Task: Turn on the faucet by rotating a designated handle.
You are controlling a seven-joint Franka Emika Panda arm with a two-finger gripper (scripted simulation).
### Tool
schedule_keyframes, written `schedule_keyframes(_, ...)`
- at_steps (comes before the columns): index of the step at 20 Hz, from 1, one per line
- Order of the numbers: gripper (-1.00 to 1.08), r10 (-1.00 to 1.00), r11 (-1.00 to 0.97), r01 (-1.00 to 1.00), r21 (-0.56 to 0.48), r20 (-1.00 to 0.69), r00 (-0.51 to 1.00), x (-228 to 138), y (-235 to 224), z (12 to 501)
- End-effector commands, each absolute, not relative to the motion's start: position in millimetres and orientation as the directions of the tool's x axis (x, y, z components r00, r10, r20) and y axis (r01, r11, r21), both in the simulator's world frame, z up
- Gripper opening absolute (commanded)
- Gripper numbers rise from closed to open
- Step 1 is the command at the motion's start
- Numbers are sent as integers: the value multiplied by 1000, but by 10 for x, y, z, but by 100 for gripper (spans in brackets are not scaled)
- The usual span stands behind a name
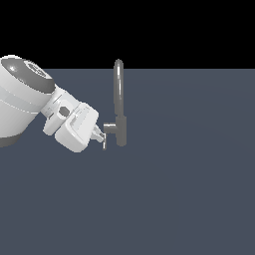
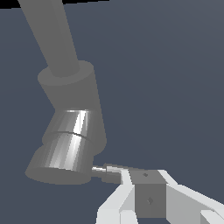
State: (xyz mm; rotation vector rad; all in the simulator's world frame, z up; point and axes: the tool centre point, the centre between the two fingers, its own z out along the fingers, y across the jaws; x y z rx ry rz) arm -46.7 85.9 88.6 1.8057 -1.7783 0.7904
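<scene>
A flat slate-blue desk is seen filling the lower part of the exterior view, with plain black background above a straight horizon; no other room detail is rendered. The white arm is seen entering from the exterior view's left, angled down toward the centre. The faucet is placed on the desk near the centre of the exterior view, upright, long axis vertical: a narrow arched spout rising from a thicker short cylindrical body. In the wrist view the body is shown close up, with a shiny banded stub projecting from it toward the camera. The handle is seen sticking out horizontally from the faucet body toward the exterior view's left, ending in a thin short bar hanging downward; so the stub axis is horizontal, the bar axis roughly vertical. The pincer is positioned at the handle's outer end, on the exterior view's left of the faucet, with its tips right at the thin bar. In the wrist view one finger is seen touching or just beside the thin bar. The second finger is also seen, with a gap between the two, so the pincer is apart.
</scene>
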Motion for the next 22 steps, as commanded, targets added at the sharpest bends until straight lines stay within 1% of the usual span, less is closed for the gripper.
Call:
schedule_keyframes(1,-100,-708,-25,-999,-26,707,0,-556,756,607)
schedule_keyframes(3,-100,-707,-23,-999,-24,707,0,-553,748,552)
schedule_keyframes(4,-100,-711,-46,-997,-66,703,-14,-459,867,823)
schedule_keyframes(22,-100,-707,-23,-999,-24,707,-1,-132,761,250)
